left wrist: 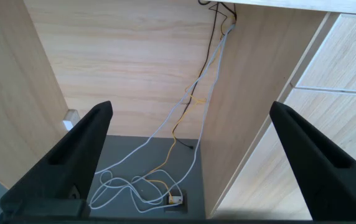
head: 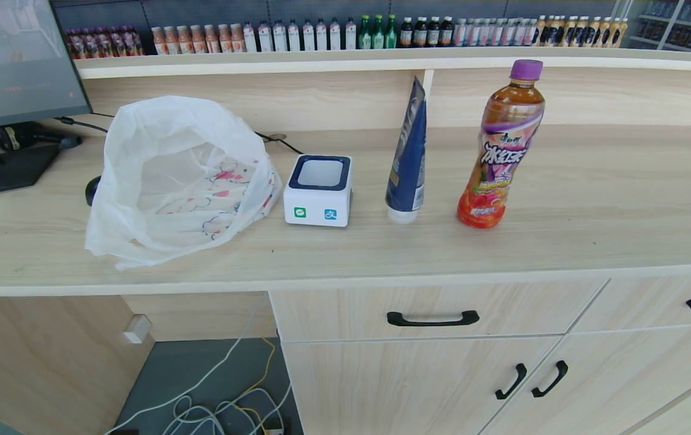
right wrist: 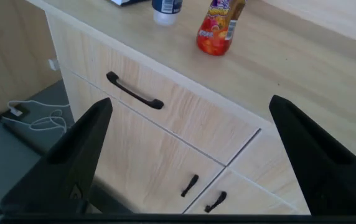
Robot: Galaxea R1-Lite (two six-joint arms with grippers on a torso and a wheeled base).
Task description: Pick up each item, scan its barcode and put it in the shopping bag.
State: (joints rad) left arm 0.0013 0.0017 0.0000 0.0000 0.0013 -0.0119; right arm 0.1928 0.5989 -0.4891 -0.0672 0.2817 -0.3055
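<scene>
Black drawer handles front the cabinet under the wooden counter. Left to right on the counter stand the white shopping bag, mouth open and hiding most of a dark object behind it; the white scanner; the blue tube, on its cap; and the tea bottle, purple-capped, its label bearing large white characters. At far left a monitor is cut off. Below, the left gripper hangs in the recess above floor cables, fingers spread; the right gripper hangs before the drawers, fingers likewise wide apart.
</scene>
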